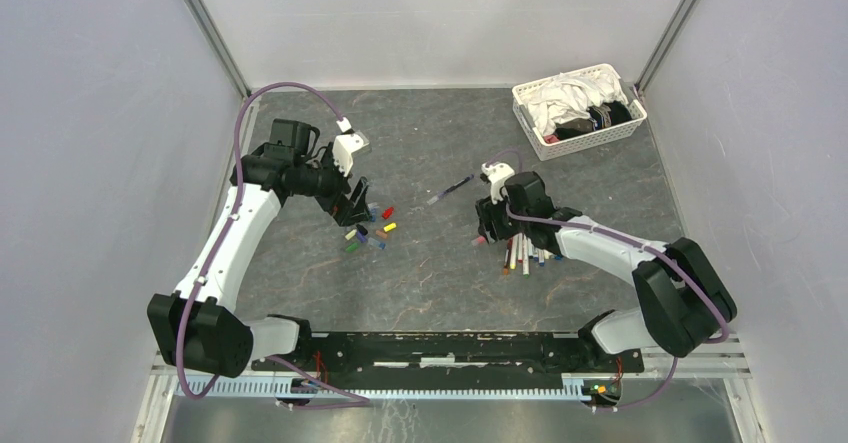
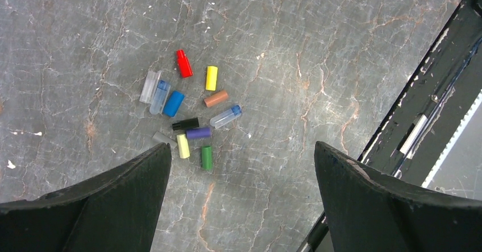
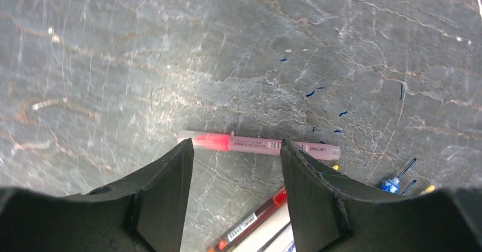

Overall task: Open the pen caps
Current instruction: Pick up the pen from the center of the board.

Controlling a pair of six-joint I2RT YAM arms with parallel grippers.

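Note:
Several loose pen caps (image 2: 198,132) in red, yellow, blue, green, black, purple and clear lie in a cluster on the table; they also show in the top view (image 1: 370,227). My left gripper (image 2: 241,149) is open and empty, hovering above the table just near of the cluster, also seen from above (image 1: 353,206). A bundle of pens (image 1: 525,253) lies right of centre. A pink pen (image 3: 258,144) lies crosswise on the table just beyond the tips of my right gripper (image 3: 236,149), which is open and empty and also shows in the top view (image 1: 486,229).
A white lattice basket (image 1: 540,145) of cloths stands at the back right. A single dark pen (image 1: 450,190) lies apart, behind the right gripper. A red pen (image 3: 256,215) lies under the right gripper. The black rail (image 2: 432,98) at the arms' bases runs along the near edge.

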